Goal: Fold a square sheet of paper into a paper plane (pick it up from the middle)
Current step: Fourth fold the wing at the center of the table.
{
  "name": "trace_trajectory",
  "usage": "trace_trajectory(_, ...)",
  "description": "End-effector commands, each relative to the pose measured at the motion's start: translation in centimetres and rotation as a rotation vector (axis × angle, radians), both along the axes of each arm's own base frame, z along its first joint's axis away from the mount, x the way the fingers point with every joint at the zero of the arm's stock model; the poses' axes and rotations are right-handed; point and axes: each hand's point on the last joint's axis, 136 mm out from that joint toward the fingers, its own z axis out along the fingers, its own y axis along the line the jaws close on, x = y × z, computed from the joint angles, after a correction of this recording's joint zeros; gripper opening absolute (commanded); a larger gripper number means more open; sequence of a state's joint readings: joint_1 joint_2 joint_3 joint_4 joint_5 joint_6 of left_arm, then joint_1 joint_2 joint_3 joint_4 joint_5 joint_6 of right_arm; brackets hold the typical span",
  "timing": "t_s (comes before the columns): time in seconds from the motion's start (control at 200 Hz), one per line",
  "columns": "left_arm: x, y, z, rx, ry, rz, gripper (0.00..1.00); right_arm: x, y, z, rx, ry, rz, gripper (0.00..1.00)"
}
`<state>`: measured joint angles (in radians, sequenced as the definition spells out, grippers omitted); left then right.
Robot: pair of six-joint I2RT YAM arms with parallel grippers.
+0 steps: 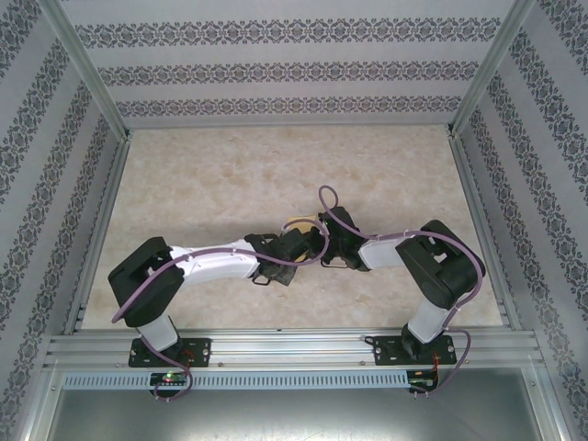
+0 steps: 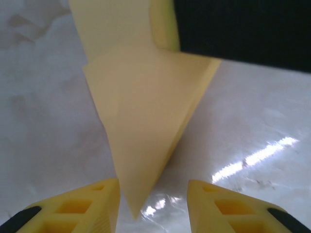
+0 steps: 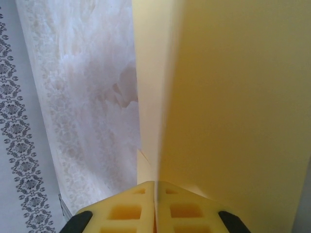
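creased, pointed yellow paper wedge (image 2: 146, 121) in clenched right end effector (image 3: 155, 194); left end effector (image 2: 154, 196) released

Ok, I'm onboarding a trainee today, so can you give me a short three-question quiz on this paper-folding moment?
1. True or false: the right tool is shut on the yellow paper.
2. In the left wrist view, the paper's pointed tip aims: A) toward the left tool, B) away from it.
3. Fill in: the left tool's fingers stand ___.
Key: 1 true; 2 A; 3 apart.
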<state>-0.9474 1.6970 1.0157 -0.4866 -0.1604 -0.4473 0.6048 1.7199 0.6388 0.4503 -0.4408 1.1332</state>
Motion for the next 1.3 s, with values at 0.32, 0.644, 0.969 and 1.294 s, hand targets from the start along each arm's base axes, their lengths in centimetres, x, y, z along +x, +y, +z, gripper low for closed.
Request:
trace_trajectory(0.32, 0.9, 0.1, -0.6, 0.096, -0.075, -0.020, 0.22, 0.9, 0.5, 1.4, 0.036, -0.023, -0.009, 0.19)
trace_trajectory(0.644, 0.9, 0.4, -0.9, 0.108, -0.083, -0.026, 0.19, 1.6, -1.6, 1.6, 0.007, -0.019, -0.011, 0.27)
trace_trajectory(0.969, 1.2, 0.6, -1.0, 0.120, -0.096, -0.024, 0.20, 2.1, -1.3, 1.9, 0.019, -0.022, 0.016, 0.09)
trace_trajectory(1.294, 1.6, 0.7, -1.3, 0.149, -0.113, -0.030, 0.26, 2.1, -1.1, 2.0, 0.023, -0.017, 0.014, 0.05)
